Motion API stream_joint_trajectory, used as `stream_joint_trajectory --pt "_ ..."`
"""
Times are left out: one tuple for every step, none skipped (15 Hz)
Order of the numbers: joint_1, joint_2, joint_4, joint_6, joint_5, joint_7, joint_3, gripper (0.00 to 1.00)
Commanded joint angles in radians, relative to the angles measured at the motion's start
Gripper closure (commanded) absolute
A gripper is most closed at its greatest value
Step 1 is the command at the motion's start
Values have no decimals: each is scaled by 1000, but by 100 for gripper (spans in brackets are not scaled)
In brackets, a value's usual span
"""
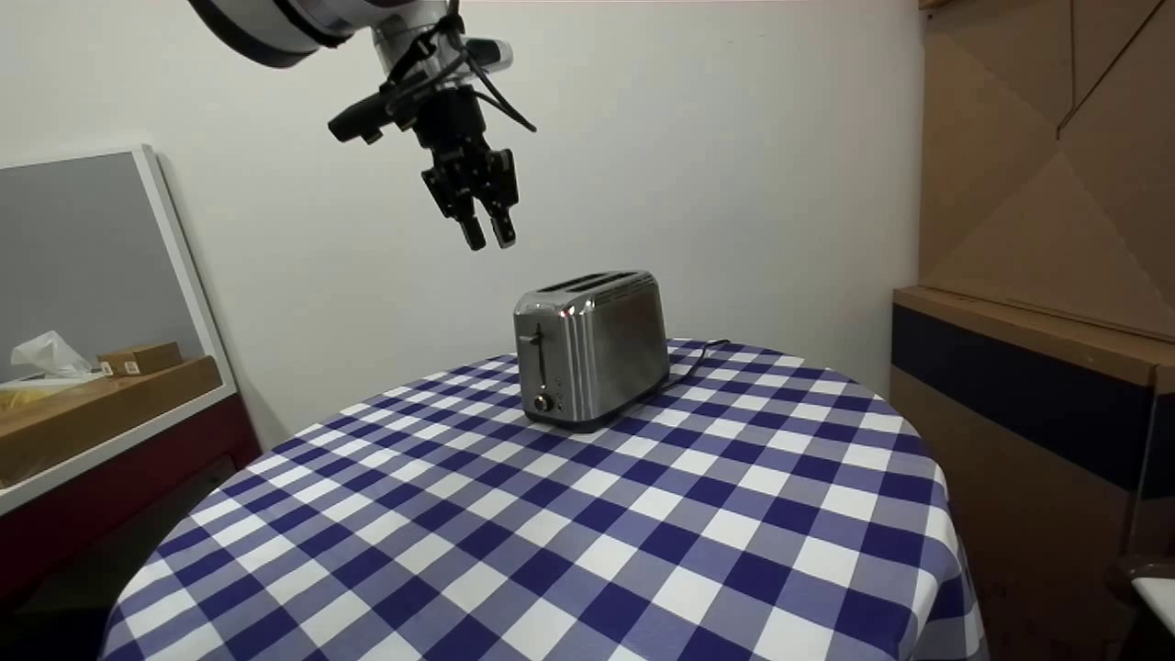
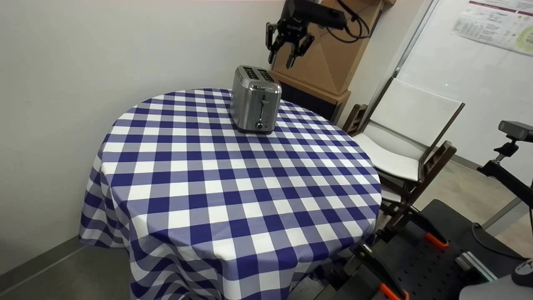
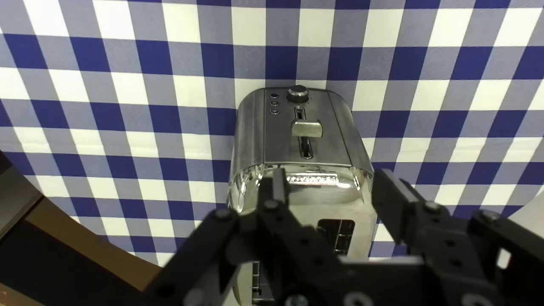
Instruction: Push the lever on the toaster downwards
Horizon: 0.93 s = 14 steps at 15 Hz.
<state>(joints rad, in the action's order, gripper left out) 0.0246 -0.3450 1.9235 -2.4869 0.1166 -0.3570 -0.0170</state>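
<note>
Fingers point(image 1: 473, 233): held apart in the air
Toaster point(image 2: 253, 103): stood upright on the checked tablecloth point(image 2: 200, 179), below the fingers
Lever point(image 3: 307, 128): set high in its slot, well below the fingertips

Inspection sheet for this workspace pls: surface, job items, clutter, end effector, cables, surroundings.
Surface: blue-and-white checked tablecloth, draped, edge rounded.
Job items: toaster upright on it; lever near the top of its slot, well above the knob.
Clutter: small cardboard box and crumpled white tissue, off to the side.
End effector: open, above the toaster, holding nothing.
Cables: power cord trails from the toaster over the tablecloth, far end not seen; black cables loop by the end effector.
Surroundings: white wall, white-backed chair, mounted camera.
</note>
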Motion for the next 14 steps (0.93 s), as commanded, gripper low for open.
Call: stream_joint_trajectory --pt "-43 -112 -118 23 2 10 -34 76" --pt "-51 -134 -138 24 3 10 -40 84" --pt "-57 -155 -154 21 2 11 -44 91" --pt "-61 -176 -171 20 1 12 -48 99" --pt "-68 -195 -187 20 5 10 -55 100" --pt "-70 -213 -201 20 4 12 -60 100" --pt "-73 -231 -213 22 4 12 -66 100" --pt "-74 -251 -227 23 3 14 -72 100" --pt "-76 -272 -238 25 5 13 -78 100" --pt "-78 -291 -249 26 5 13 -84 100" --pt "-81 -314 -259 26 6 13 -88 100" --pt "-82 -334 -269 26 4 14 -91 100" --pt "-82 -359 -280 26 2 15 -93 100" --pt "-82 -382 -291 26 0 18 -94 100"
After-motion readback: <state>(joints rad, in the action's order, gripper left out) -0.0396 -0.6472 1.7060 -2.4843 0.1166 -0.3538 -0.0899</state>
